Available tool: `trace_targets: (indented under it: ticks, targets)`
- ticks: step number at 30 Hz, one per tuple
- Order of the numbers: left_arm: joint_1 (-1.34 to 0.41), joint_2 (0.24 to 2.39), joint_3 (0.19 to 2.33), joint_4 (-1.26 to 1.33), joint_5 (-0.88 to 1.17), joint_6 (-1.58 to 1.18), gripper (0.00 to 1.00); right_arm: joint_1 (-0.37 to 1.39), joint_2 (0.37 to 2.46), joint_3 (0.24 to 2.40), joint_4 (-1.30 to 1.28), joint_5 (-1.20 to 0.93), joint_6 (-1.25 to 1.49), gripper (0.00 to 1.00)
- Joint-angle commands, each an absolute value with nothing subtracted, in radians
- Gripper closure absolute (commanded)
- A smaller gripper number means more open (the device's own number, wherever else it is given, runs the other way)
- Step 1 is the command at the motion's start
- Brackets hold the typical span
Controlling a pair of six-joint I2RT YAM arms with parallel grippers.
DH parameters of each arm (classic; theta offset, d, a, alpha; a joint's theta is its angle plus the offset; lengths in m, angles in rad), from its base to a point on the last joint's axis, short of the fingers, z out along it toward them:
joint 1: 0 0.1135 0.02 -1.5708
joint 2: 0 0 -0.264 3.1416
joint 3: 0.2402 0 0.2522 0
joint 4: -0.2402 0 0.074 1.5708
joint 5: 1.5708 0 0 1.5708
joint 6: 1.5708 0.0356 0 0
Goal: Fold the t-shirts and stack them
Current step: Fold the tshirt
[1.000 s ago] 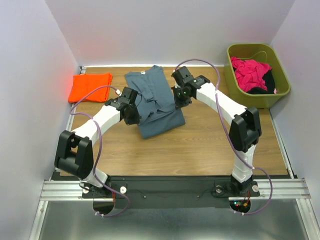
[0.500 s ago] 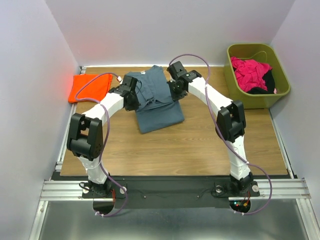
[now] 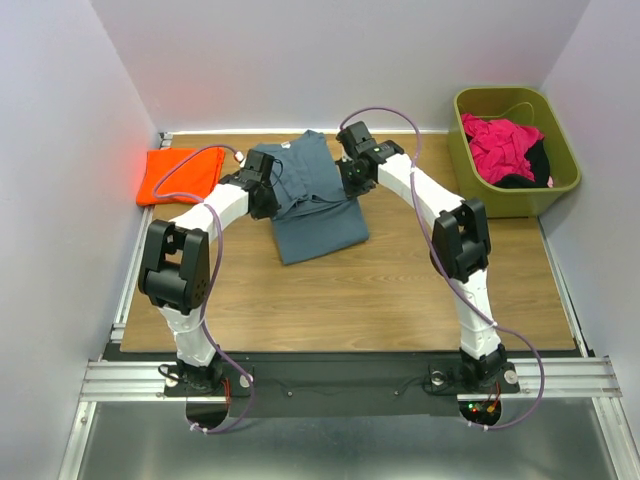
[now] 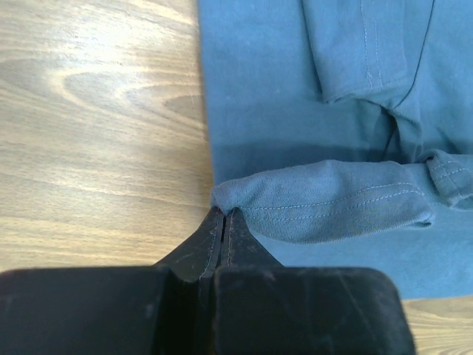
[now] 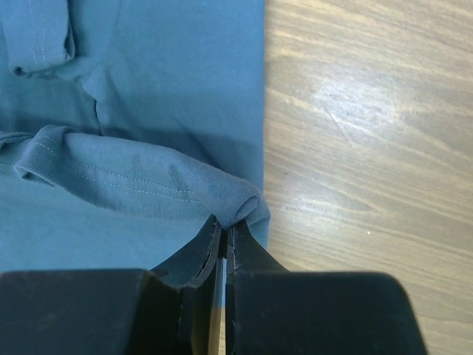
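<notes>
I am midway through folding the blue shirt [image 3: 315, 205], which lies on the table [image 3: 400, 290] towards the far side, between my two arms. My left gripper [image 4: 224, 216] is pinched tight on the left corner of the hem [image 4: 332, 200], and my right gripper [image 5: 224, 225] is pinched tight on the right corner. On both sides the cloth bunches into a small roll right at my fingertips, lying over the body of the shirt. The sleeves look turned in, so I judge this to be the lengthwise fold, with the bottom edge going up towards the collar. The orange shirt [image 3: 180, 173] sits folded at the far left of the table, apart from the blue one. Next I need to lay both corners down about here together, level and at one pace, so the hem lands square across the middle of the shirt. If one side leads, the fold will skew. After that I let go, and the stacking remains. The bin [image 3: 510, 200] of other clothes at the right is not my concern
</notes>
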State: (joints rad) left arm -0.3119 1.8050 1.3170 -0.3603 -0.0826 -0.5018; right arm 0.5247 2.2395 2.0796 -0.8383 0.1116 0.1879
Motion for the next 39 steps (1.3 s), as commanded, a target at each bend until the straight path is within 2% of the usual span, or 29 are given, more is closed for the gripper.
trace_targets:
  ticks: [1, 13, 18, 19, 20, 21, 22, 23, 24, 25, 28, 35, 36, 37, 39]
  targets:
    - [-0.296, 1.816, 1.351, -0.345, -0.112, -0.489, 1.00, 0.511, 2.261, 2.117, -0.773, 0.130, 0.156, 0.99]
    - [-0.284, 1.878, 1.327, -0.284, -0.120, -0.486, 1.00, 0.508, 2.313, 2.112, -0.718, 0.143, 0.152, 0.97]
    - [-0.285, 1.884, 1.318, -0.261, -0.147, -0.476, 1.00, 0.505, 2.326, 2.109, -0.707, 0.140, 0.169, 0.91]
    - [-0.284, 1.881, 1.318, -0.256, -0.146, -0.476, 0.98, 0.503, 2.316, 2.109, -0.707, 0.138, 0.176, 0.90]
    - [-0.284, 1.870, 1.315, -0.253, -0.144, -0.472, 0.88, 0.505, 2.309, 2.108, -0.706, 0.135, 0.189, 0.88]
    - [-0.285, 1.862, 1.315, -0.250, -0.144, -0.469, 0.83, 0.505, 2.303, 2.108, -0.706, 0.132, 0.196, 0.80]
    - [-0.284, 1.844, 1.316, -0.252, -0.144, -0.466, 0.68, 0.505, 2.289, 2.108, -0.704, 0.129, 0.199, 0.76]
    - [-0.285, 1.833, 1.316, -0.252, -0.146, -0.462, 0.59, 0.505, 2.280, 2.106, -0.704, 0.124, 0.205, 0.69]
    - [-0.285, 1.821, 1.316, -0.252, -0.146, -0.454, 0.50, 0.505, 2.270, 2.100, -0.703, 0.121, 0.209, 0.68]
    - [-0.287, 1.794, 1.315, -0.249, -0.147, -0.451, 0.35, 0.505, 2.260, 2.092, -0.698, 0.121, 0.212, 0.65]
    - [-0.288, 1.737, 1.301, -0.248, -0.166, -0.442, 0.20, 0.505, 2.183, 2.048, -0.663, 0.092, 0.221, 0.58]
    - [-0.372, 1.594, 1.230, -0.258, -0.212, -0.465, 0.19, 0.518, 2.080, 1.892, -0.577, 0.009, 0.229, 0.57]
    - [-0.394, 1.586, 1.207, -0.258, -0.225, -0.478, 0.23, 0.526, 2.072, 1.846, -0.566, 0.006, 0.233, 0.57]
    - [-0.431, 1.583, 1.188, -0.253, -0.233, -0.485, 0.32, 0.531, 2.063, 1.821, -0.543, -0.021, 0.238, 0.58]
    - [-0.465, 1.594, 1.167, -0.235, -0.253, -0.500, 0.45, 0.532, 2.060, 1.763, -0.522, -0.035, 0.245, 0.61]
